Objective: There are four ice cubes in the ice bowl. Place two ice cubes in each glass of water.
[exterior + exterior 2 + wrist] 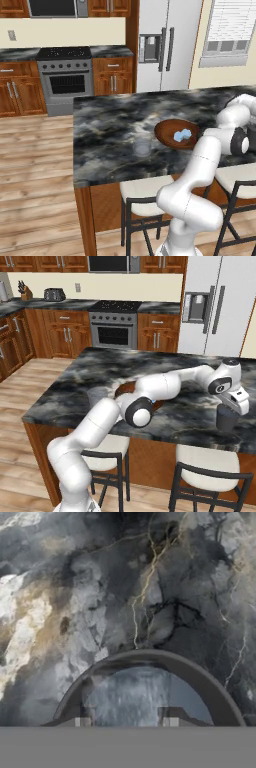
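Observation:
My gripper [229, 410] hangs straight over a glass of water [227, 420] near the island's front right edge. In the hand view the glass's round rim [145, 657] lies just below my gripper [126, 722]. A pale blue-white ice cube [130, 694] spans the gap between the fingertips, and the jaws are shut on it. The reddish-brown ice bowl [167, 131] sits mid-counter with pale ice cubes [182, 135] in it. My arm partly hides the ice bowl [123, 389] in the right base view. A second glass of water [142, 146] stands left of the bowl.
The dark marble island counter [110, 125] drops off at its front edge, close to the glass under my hand. Two stools [212, 466] stand below that edge. Stove, wooden cabinets and fridge [165, 45] line the far wall.

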